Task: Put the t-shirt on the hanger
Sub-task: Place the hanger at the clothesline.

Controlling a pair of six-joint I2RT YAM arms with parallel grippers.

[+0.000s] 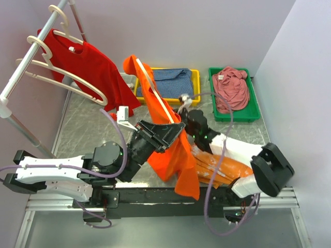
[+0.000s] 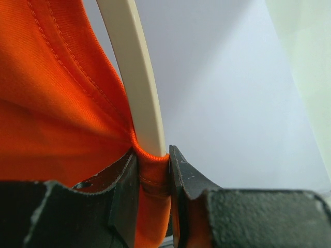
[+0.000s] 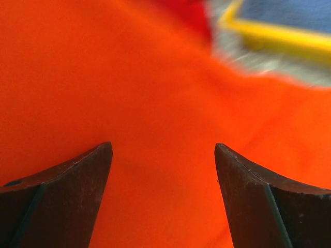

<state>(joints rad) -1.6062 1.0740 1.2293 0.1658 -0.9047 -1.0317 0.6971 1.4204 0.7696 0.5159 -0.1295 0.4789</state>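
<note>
The bright orange-red t-shirt [image 1: 178,155] hangs draped over the cream hanger [image 1: 152,88], which slants up above the table's middle. My left gripper [image 1: 176,128] is shut on the hanger's lower end through the shirt's collar hem. In the left wrist view the cream hanger arm [image 2: 137,77] rises out of the jaws [image 2: 153,157], with the t-shirt [image 2: 51,103] bunched to its left. My right gripper [image 1: 185,118] stands open at the shirt. In the right wrist view its fingertips [image 3: 163,150] are wide apart, and the t-shirt [image 3: 129,77] fills the view behind them; nothing lies between them.
A rail at the back left carries cream hangers [image 1: 57,57] and a darker red t-shirt [image 1: 95,72]. At the back stand a yellow tray [image 1: 195,82] with blue cloth and a green tray [image 1: 256,111] with pink cloth. A lighter-orange cloth [image 1: 222,168] lies under the right arm.
</note>
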